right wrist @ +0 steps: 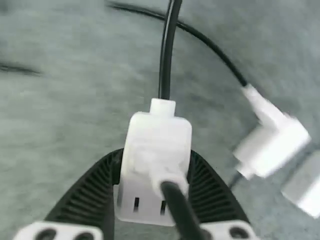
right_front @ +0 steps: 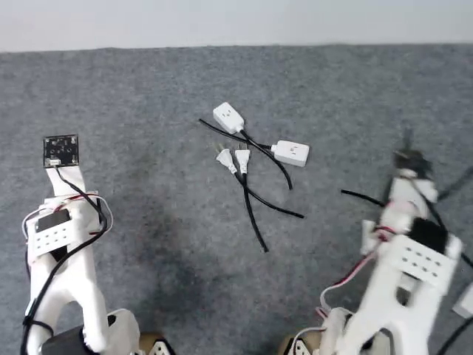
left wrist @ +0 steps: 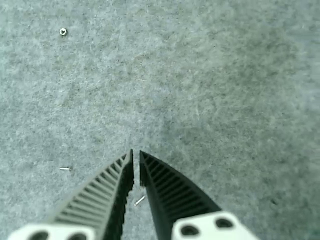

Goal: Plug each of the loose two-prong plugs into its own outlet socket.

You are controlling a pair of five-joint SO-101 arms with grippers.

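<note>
Two white outlet sockets (right_front: 228, 117) (right_front: 290, 152) lie mid-table on black cords. Just in front of them, two loose white two-prong plugs (right_front: 224, 157) (right_front: 242, 157) rest side by side, prongs pointing away from the arms. My right gripper (right wrist: 155, 152) is shut on another white outlet socket (right wrist: 155, 150) with two slots, a black cord (right wrist: 167, 50) leading off its far end. In the high view the right gripper (right_front: 406, 159) hovers at the right, well clear of the plugs. My left gripper (left wrist: 136, 155) is shut and empty over bare carpet; from above the left gripper (right_front: 60, 151) sits far left.
Grey carpet (right_front: 148, 96) covers the table. A white angled plug (right wrist: 272, 142) and another white piece (right wrist: 305, 192) lie beside the held socket. Crossing black cords (right_front: 255, 203) trail toward the arms. A small screw (left wrist: 63, 32) lies beyond the left gripper.
</note>
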